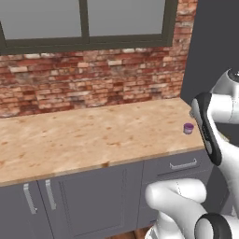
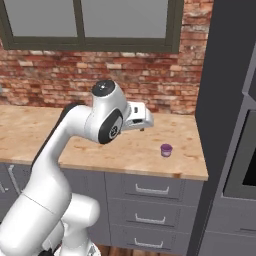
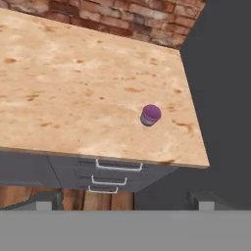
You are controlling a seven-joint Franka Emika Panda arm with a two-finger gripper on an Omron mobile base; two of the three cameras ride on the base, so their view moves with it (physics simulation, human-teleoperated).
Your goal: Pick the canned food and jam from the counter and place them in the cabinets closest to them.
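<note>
And here's the jam [image 1: 188, 128] [image 2: 166, 150] [image 3: 150, 115], a tiny squat purple jar standing upright on the pale wood table [image 1: 84, 135] [image 2: 100, 145] [image 3: 73, 88], all on its own near the table's right end. From the jam, the tall dark grey unit [image 1: 210, 46] [image 2: 220, 125] [image 3: 220, 98] stands just to the right, close but not touching. Behind the jam runs the red brick wall [image 1: 93, 79] [image 2: 100, 80] [image 3: 122, 14], and above that a dark-framed window [image 1: 84, 23] [image 2: 90, 25].

In the right base view the white arm bends over the table, and the end effector [image 2: 142, 122] hangs up in the air to the left of the jam and a touch further back, well clear of it. In the hand view the jam sits right of centre, with the two dark fingertips [image 3: 46, 201] peeking up at the bottom edge far apart from each other (so the end effector stands wide open, with nothing between its fingers).

Below the jam, under the table's front edge, comes a stack of grey drawers [image 1: 182, 165] [image 2: 150, 210] [image 3: 115, 174] with silver bar handles. Further left of the jam, in the left base view, grey lower cupboard doors [image 1: 60, 205] sit under the table.
</note>
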